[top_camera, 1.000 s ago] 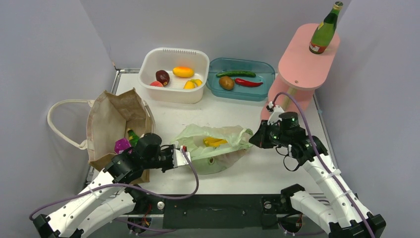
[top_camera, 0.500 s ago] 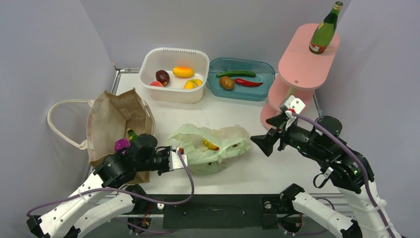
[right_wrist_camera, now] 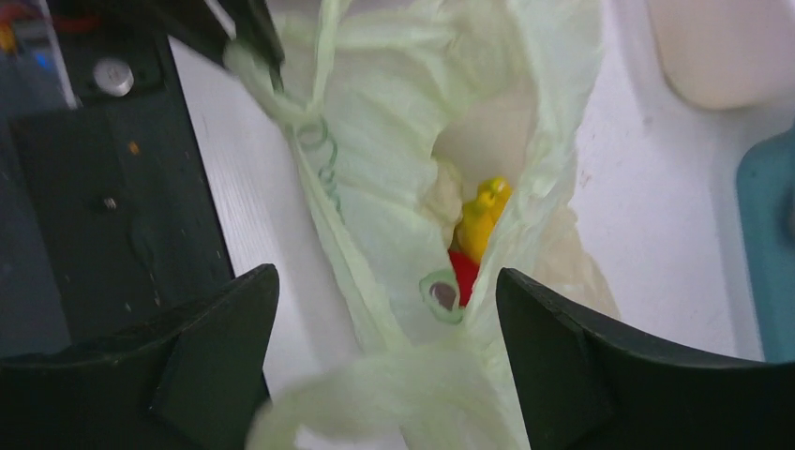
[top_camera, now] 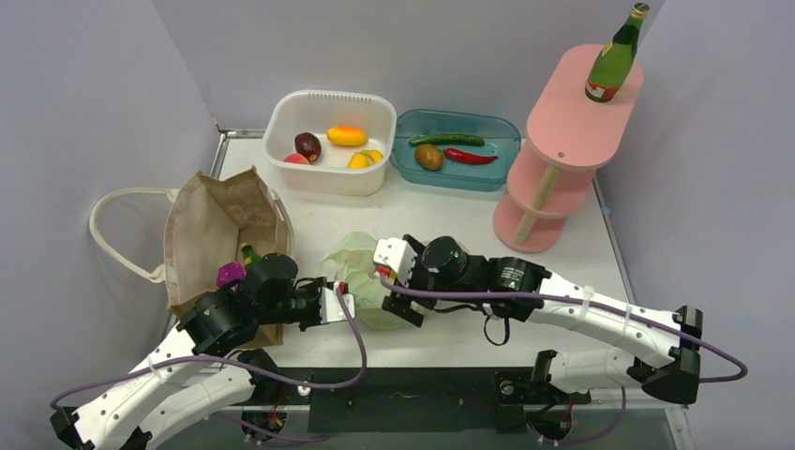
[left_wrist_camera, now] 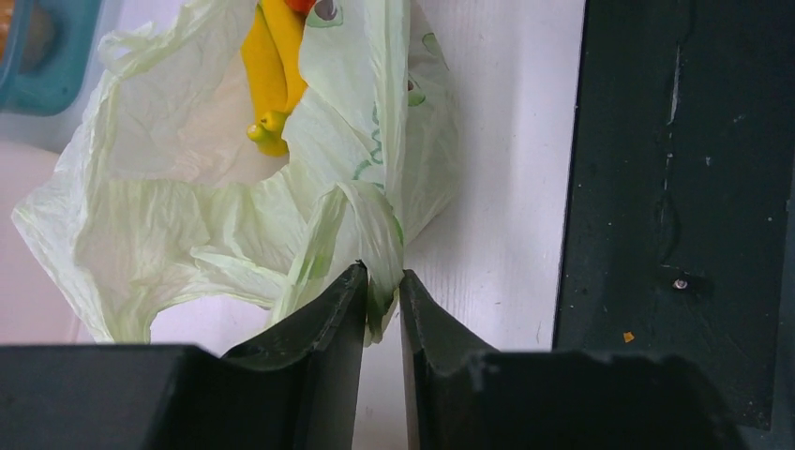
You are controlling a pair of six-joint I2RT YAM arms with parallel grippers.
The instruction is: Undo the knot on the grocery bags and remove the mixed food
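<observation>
Left tool has its two dark fingers pressed almost together, pinching a twisted strand of the plastic bag between their tips. Right tool is spread wide and holds nothing; it reaches across from the right and sits over the other end of that bag, one finger on each side of the bag's crumpled opening.

The pale green plastic bag lies on the white bench near its front edge, between the two arms, and the right arm covers much of it in the overhead view. Its mouth gapes, and a yellow banana lies inside. Just beside the banana's tip is something red, too hidden to name.

Left of the plastic bag, the brown paper bag lies open at the bench's left edge, with its white loop handle trailing off to the left. A purple packet and a small green bottle show at its mouth, right behind the left arm's wrist.

At the back of the bench a white tub holds several round fruits, red, dark and orange-yellow. Beside it a blue tray holds a cucumber, a red chilli and a round brown item. At the far right a pink tiered stand carries a tall green bottle, upright on its top shelf.
</observation>
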